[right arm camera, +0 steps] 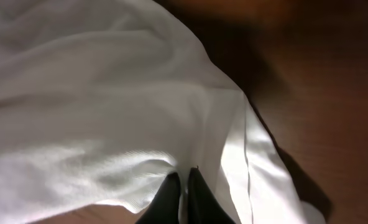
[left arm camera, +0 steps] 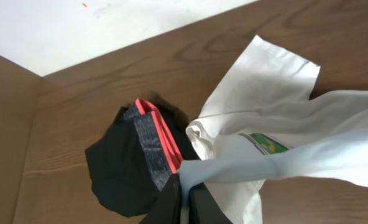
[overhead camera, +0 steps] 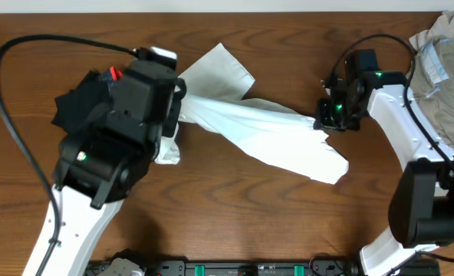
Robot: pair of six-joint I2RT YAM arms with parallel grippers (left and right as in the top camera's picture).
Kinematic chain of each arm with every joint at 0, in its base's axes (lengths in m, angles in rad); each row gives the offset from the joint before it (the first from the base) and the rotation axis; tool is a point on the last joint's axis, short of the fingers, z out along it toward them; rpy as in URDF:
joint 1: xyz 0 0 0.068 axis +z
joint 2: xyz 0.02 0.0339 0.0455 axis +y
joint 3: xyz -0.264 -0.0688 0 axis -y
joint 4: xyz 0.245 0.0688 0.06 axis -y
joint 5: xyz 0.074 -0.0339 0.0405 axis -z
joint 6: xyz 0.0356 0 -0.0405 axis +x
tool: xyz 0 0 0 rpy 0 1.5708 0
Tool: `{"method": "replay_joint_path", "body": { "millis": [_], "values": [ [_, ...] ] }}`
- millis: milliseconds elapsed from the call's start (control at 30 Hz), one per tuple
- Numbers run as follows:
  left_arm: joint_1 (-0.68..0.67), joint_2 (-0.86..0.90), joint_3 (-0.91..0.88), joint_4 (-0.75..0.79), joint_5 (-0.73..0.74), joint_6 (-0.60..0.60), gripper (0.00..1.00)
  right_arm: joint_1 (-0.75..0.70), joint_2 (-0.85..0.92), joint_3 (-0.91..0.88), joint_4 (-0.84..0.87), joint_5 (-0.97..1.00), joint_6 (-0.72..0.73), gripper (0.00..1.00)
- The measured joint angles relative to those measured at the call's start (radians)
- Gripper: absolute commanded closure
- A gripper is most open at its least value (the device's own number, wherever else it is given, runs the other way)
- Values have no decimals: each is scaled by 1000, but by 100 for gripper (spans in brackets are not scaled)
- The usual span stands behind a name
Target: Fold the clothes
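Left gripper [left arm camera: 185,185]: jaws closed, pinching a fold of the white T-shirt [overhead camera: 267,132] close to its neck label. Right gripper [right arm camera: 184,179]: jaws closed on the shirt's opposite end, beside a seam. The shirt spans between the two as a twisted band over the table [overhead camera: 235,230].

Judged light, limp and quick to bunch. It is best taken at hems or shoulder seams, not mid-panel.

Black garment [left arm camera: 125,171]: just beyond the shirt's left-gripper end. Khaki garment [overhead camera: 442,73]: well beyond its right-gripper end.
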Motion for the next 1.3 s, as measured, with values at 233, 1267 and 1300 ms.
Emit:
{"method": "replay_joint_path", "body": {
  "millis": [233,1267,1300],
  "values": [
    [0,45,0,0,0,0,94,0,1,0,-39,-50,-104,71],
    [0,49,0,23,0,0,94,459,1,-17,103,111,-209,43],
    [0,49,0,23,0,0,93,473,1,-17,112,137,-203,43]
  ]
}}
